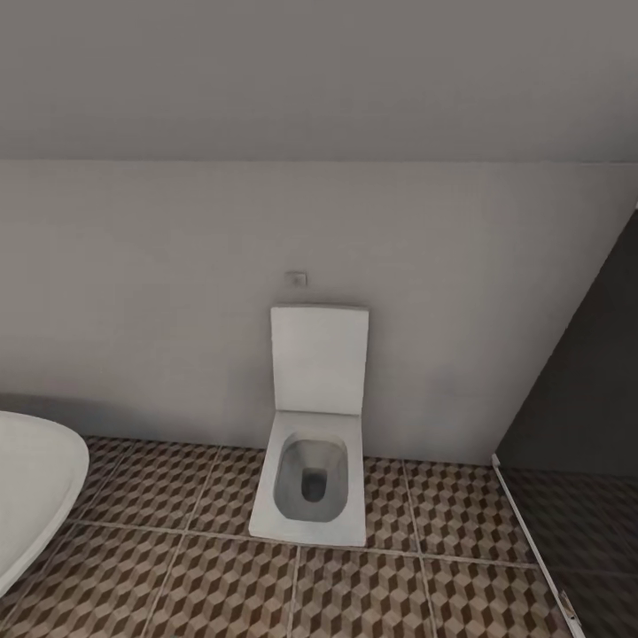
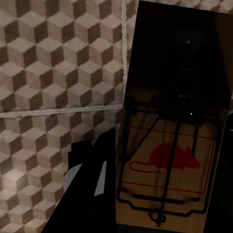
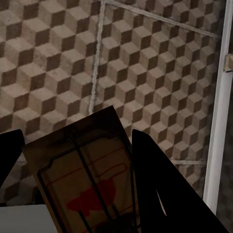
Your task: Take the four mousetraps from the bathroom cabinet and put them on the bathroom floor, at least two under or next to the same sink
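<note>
Against the far wall stands one white square toilet (image 1: 312, 443), lid up, with a sink (image 1: 31, 487) edge to its left and a dark shower area (image 1: 576, 496) to its right. Two mousetraps are visible: the left end effector (image 2: 160, 160) pinches one mousetrap (image 2: 167, 165) above the cube-patterned bathroom floor (image 2: 48, 73), and the right end effector (image 3: 77, 165) pinches another mousetrap (image 3: 85, 177) near a white shower frame (image 3: 218, 121).
</note>
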Controlling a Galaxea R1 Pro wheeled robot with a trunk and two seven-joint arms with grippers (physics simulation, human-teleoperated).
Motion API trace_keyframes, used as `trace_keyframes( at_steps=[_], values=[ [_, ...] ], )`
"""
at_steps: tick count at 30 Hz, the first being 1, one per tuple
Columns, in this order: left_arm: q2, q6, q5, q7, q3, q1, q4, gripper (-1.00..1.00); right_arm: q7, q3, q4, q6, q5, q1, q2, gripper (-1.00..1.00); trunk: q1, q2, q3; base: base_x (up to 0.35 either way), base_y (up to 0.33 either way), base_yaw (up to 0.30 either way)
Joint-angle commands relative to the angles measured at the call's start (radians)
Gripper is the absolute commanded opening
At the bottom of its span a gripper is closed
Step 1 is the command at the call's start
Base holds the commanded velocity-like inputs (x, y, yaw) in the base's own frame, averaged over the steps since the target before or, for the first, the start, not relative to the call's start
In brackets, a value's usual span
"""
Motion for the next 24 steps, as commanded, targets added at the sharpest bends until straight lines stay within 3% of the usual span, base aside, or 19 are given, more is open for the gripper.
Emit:
trace_keyframes(
  at_steps=[1, 10, 11, 13, 14, 15, 18, 20, 22, 23, 24],
  values=[
    [0.001, -0.005, 0.010, -0.006, -0.009, -0.002, -0.002, -1.00, -0.002, 0.008, 0.001, -0.006, -0.013, -0.001, 0.000, -1.00, 0.000, -0.001, -0.001, 0.000, 0.000, 0.000],
    [0.002, -0.002, 0.013, -0.006, -0.004, -0.002, 0.023, -1.00, -0.003, 0.006, 0.000, -0.001, -0.013, -0.001, 0.000, -1.00, 0.000, -0.001, -0.001, 0.000, 0.000, 0.000],
    [0.004, 0.017, 0.030, -0.006, -0.003, -0.002, 0.106, -1.00, -0.001, -0.002, -0.003, 0.010, -0.015, -0.001, -0.002, -1.00, 0.000, -0.001, -0.001, 0.000, 0.000, 0.000],
    [0.005, 0.051, 0.077, -0.006, -0.001, -0.002, 0.156, -1.00, 0.003, -0.026, -0.007, 0.032, -0.022, -0.003, -0.004, -1.00, 0.000, -0.001, -0.001, 0.000, 0.000, 0.000],
    [0.004, 0.090, 0.120, -0.005, 0.001, -0.002, 0.204, -1.00, 0.017, -0.054, -0.012, 0.069, -0.034, -0.012, -0.007, -1.00, 0.000, -0.001, -0.001, 0.000, 0.000, 0.000],
    [0.001, 0.124, 0.142, -0.005, 0.002, -0.002, 0.249, -1.00, 0.031, -0.069, -0.015, 0.111, -0.039, -0.023, -0.009, -1.00, 0.000, -0.001, -0.001, 0.000, 0.000, 0.000],
    [-0.010, 0.240, 0.168, -0.002, -0.001, -0.017, 0.347, -1.00, 0.082, -0.089, -0.036, 0.276, -0.046, -0.095, -0.014, -1.00, 0.000, -0.001, -0.001, 0.000, 0.000, 0.000],
    [-0.016, 0.326, 0.174, 0.044, -0.002, -0.067, 0.373, -1.00, 0.120, -0.103, -0.061, 0.406, -0.050, -0.175, -0.026, -1.00, 0.000, -0.001, -0.001, 0.000, 0.000, 0.000],
    [-0.034, 0.377, 0.177, 0.162, -0.003, -0.139, 0.383, -1.00, 0.134, -0.125, -0.087, 0.493, -0.051, -0.248, -0.030, -1.00, 0.000, -0.001, -0.001, 0.000, 0.000, 0.000],
    [-0.041, 0.384, 0.177, 0.199, -0.004, -0.156, 0.385, -1.00, 0.133, -0.131, -0.093, 0.506, -0.051, -0.266, -0.031, -1.00, 0.000, -0.001, -0.001, 0.000, 0.000, 0.000],
    [-0.058, 0.395, 0.177, 0.276, -0.004, -0.189, 0.386, -1.00, 0.122, -0.140, -0.103, 0.526, -0.051, -0.304, -0.032, -1.00, 0.000, -0.001, -0.001, 0.000, 0.000, 0.000]
  ],
)
